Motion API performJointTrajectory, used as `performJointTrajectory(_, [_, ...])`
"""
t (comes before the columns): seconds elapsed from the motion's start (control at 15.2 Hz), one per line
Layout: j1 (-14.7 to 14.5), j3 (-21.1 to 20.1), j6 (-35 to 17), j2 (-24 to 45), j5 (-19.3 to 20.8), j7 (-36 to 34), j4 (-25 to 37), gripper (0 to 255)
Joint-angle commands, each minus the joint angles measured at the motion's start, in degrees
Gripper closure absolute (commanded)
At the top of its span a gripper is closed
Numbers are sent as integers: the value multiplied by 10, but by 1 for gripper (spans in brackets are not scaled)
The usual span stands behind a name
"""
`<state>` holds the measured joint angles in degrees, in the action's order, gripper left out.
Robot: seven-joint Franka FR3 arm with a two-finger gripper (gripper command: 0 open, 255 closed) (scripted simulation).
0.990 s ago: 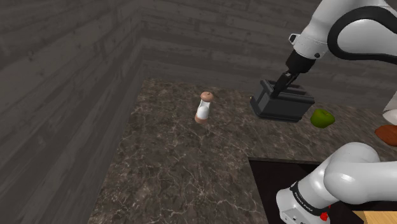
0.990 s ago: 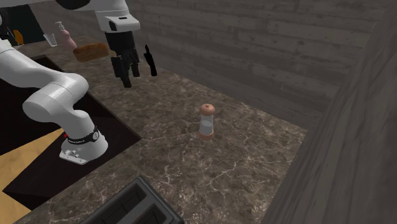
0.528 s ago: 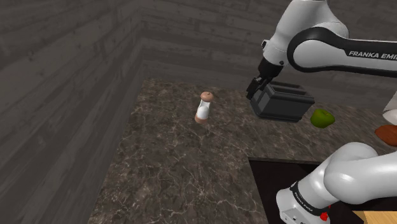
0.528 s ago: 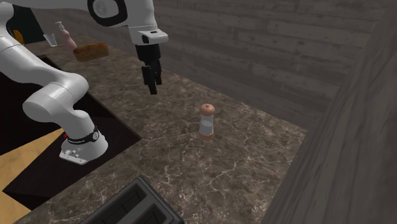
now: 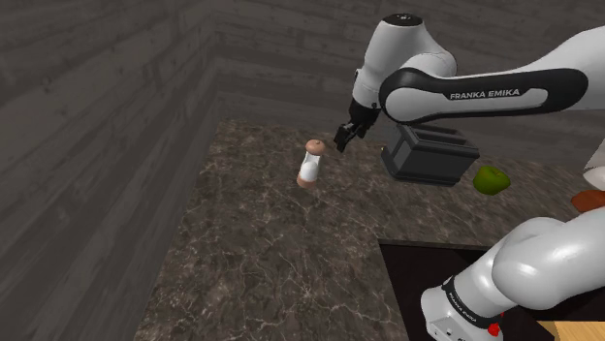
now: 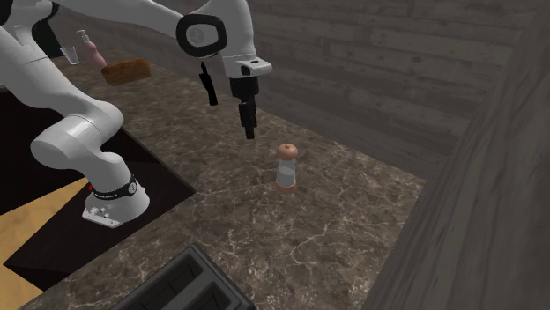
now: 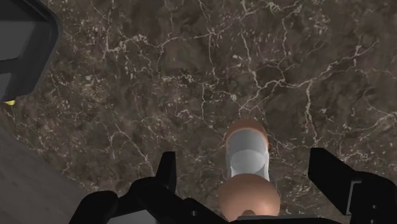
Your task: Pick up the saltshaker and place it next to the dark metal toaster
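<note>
Walls (image 5: 97, 116) of grey planks shut in the worktop (image 5: 262, 262) at 9 and 12 o'clock in the shoulder view, so the dark marbled slab has hard limits on those two sides, and the stand (image 5: 407, 291) cuts into it at 5 o'clock. Between these lies open stone, which should leave free room for a carry. The arm (image 5: 485, 92) reaches across from 3 o'clock, passing above the toaster (image 5: 431, 155), a dark box standing near the back wall. An apple (image 5: 492, 179), green, sits just beside the toaster at its 4 o'clock, so the toaster's 9 o'clock side, facing open stone, looks the easier place to set something down. The shaker (image 5: 310, 165) stands upright on the worktop at the toaster's 9 o'clock, apart from it, with a brown cap and base and a pale body. The end effector (image 7: 245, 172) hangs above the shaker, a little toward its 2 o'clock in the shoulder view. Its fingers (image 7: 331, 175) are spread wide with nothing held, and the wrist view looks down on the shaker's cap in the gap between them, untouched. I judge the task to be at the approach: no grasp, no lift, no placing is done. Left are the descent around the shaker, the closing, the short carry toward the toaster and the release beside it.
</note>
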<state>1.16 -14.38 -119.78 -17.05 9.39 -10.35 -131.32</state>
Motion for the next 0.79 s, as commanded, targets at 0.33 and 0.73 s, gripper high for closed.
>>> performJointTrajectory(0.33, [9, -38, -51, 159, 100, -95, 97, 0])
performJointTrajectory(0.73, [9, -35, -80, 200, 130, -118, 105, 0])
